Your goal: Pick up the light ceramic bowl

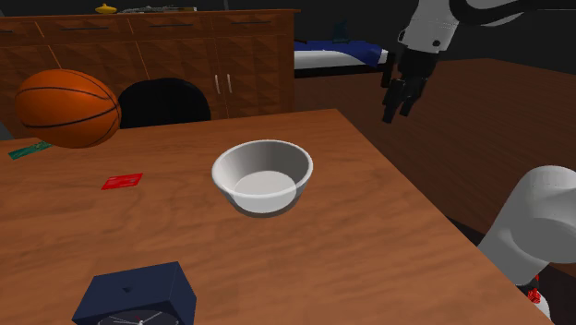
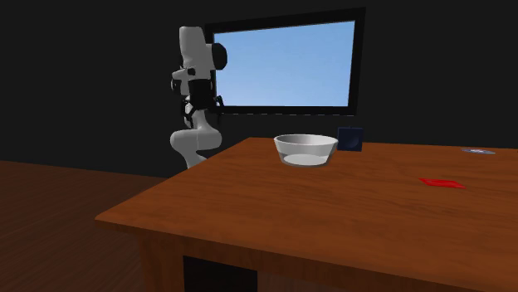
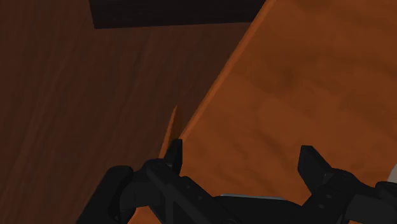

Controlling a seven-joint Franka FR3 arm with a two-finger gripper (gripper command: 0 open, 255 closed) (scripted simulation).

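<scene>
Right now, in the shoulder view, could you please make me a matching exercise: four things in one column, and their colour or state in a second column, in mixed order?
Things:
1. bowl
2. basketball
3. flat card
4. claw

Descriptions:
A. red, lying on the table
B. black, open, up in the air
C. white, empty
D. orange, round

Pairs: 1-C; 2-D; 3-A; 4-B
</scene>
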